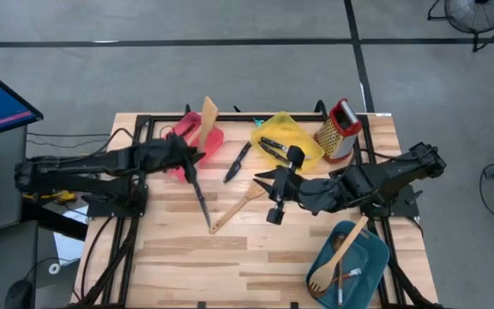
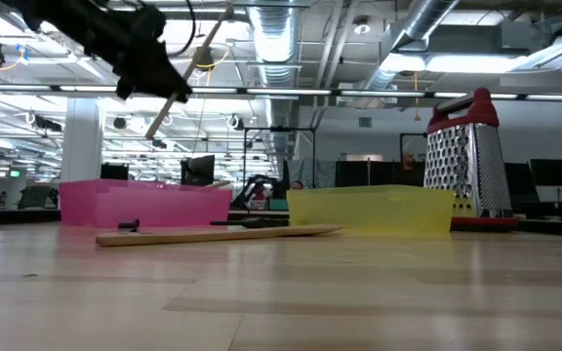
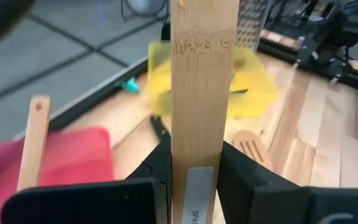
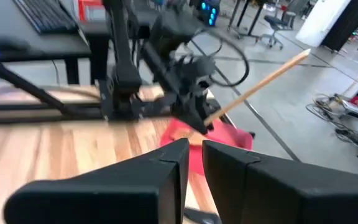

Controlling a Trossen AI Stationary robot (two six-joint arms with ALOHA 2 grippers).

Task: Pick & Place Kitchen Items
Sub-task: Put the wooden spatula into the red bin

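My left gripper [image 1: 189,154] is shut on a pale flat wooden spatula [image 3: 204,74], held in the air over the red tray [image 1: 202,142]. In the low view it is high up [image 2: 154,73], with the spatula [image 2: 198,54] slanting upward. A second wooden handle [image 3: 35,146] lies over the red tray. My right gripper [image 1: 273,193] is shut and empty. It hovers over the head of a wooden slotted turner [image 1: 238,206], which lies flat on the table [image 2: 222,234]. A dark knife [image 1: 201,199] lies on the table below my left gripper. My left gripper pinches the spatula by its two narrow edges [image 3: 194,158] between its two fingers, near the end with the label. The spatula lies across the fingers and sticks out on both sides of them. It is lifted clear and slants upward [image 4: 260,84].
A yellow tray [image 1: 303,142] at the far middle holds dark utensils. The steel grater with a red top [image 1: 340,129] stands beside it. A black-handled knife [image 1: 237,163] lies between the red and yellow trays. A teal tray [image 1: 371,262] at the near right holds a wooden utensil and a metal one.
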